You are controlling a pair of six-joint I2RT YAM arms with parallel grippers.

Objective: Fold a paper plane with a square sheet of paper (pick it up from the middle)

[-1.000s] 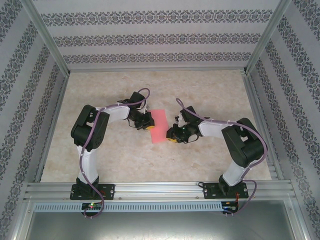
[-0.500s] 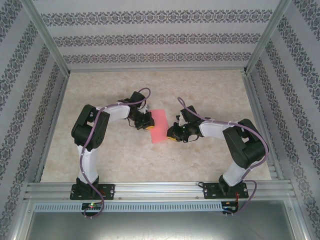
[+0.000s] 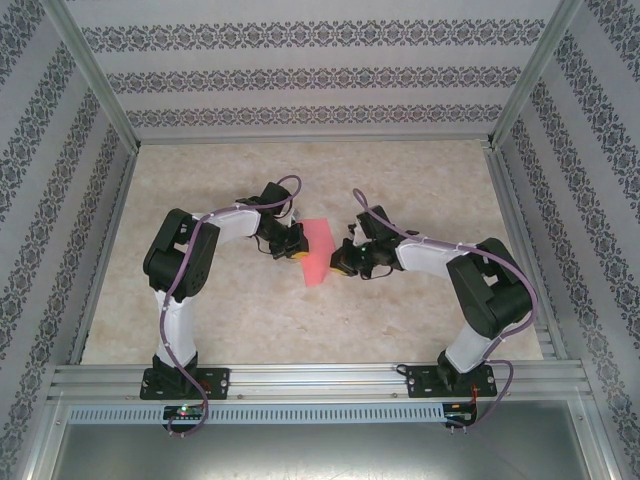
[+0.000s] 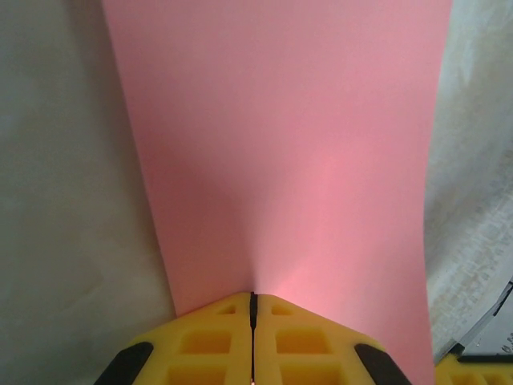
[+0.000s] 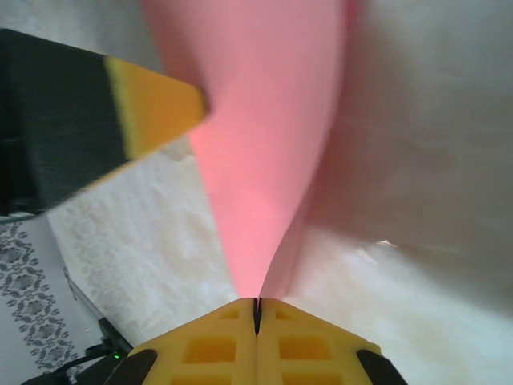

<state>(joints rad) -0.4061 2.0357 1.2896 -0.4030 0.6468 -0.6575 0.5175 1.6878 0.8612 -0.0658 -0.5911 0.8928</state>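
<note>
The square sheet of paper [image 3: 316, 250] is pink-red and sits at mid-table between the two arms, its right side lifted and bowed. My left gripper [image 3: 299, 252] is shut on the sheet's left edge; in the left wrist view the paper [image 4: 280, 152] fans out from the closed yellow jaw tips [image 4: 253, 295]. My right gripper [image 3: 338, 264] is shut on the sheet's right edge; in the right wrist view the paper [image 5: 260, 136] rises curled from its closed tips [image 5: 256, 301]. The left gripper's yellow finger [image 5: 152, 100] shows at the upper left there.
The beige marbled table [image 3: 300, 180] is ringed by patterned walls and an aluminium frame [image 3: 310, 380]. Both arm bases are bolted at the near edge. Bare tabletop lies behind and in front of the paper.
My right gripper has moved left and closed onto the paper's right edge, lifting and bowing that side, so the sheet looks narrower from above. The left gripper has stayed shut on its edge.
</note>
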